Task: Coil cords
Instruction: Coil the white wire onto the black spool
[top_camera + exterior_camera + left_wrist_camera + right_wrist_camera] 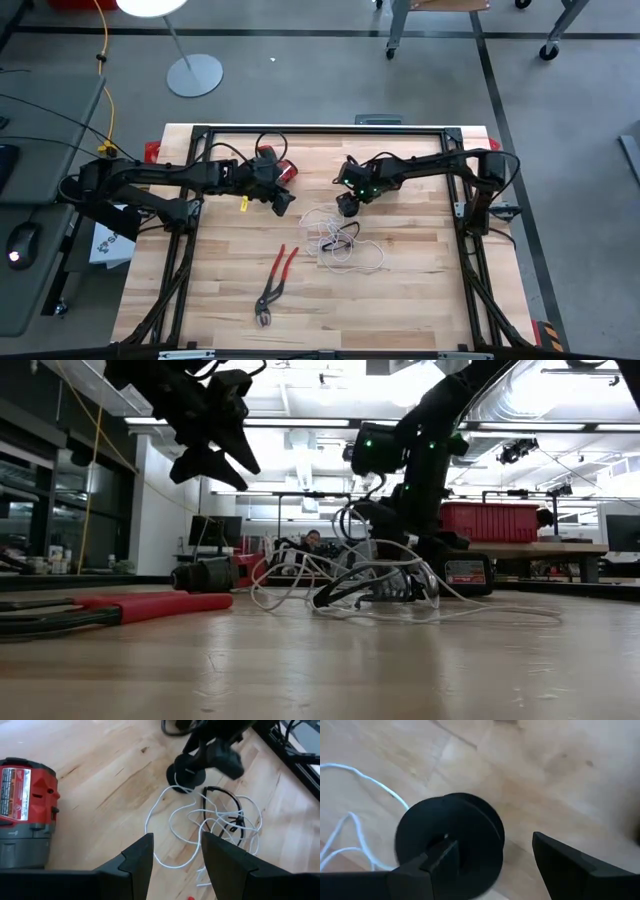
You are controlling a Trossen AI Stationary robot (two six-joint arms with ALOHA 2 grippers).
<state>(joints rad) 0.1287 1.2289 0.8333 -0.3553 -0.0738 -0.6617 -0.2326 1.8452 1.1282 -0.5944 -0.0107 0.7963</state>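
Observation:
A thin white cord (340,245) lies in a loose tangle on the wooden table, mixed with a thin black cable (223,800). One strand of it runs to a small black round spool (186,775) that lies flat at the tangle's far side. My right gripper (492,845) is open and points down right over the spool (465,830); one finger (437,865) stands in front of the spool's face, the other to its side. My left gripper (177,840) hangs open above the table to the left of the tangle, with nothing between its fingers. My right gripper comes at the spool from above, with one finger in front of its top face (455,840). That finger hides the spot, so I cannot tell whether it touches the spool. The spool lies flat on the table.
Red-handled pliers (276,283) lie near the table's front, left of the tangle. A red and black power tool (25,805) lies by the far edge, beside my left arm. A black frame (320,131) runs around the table.

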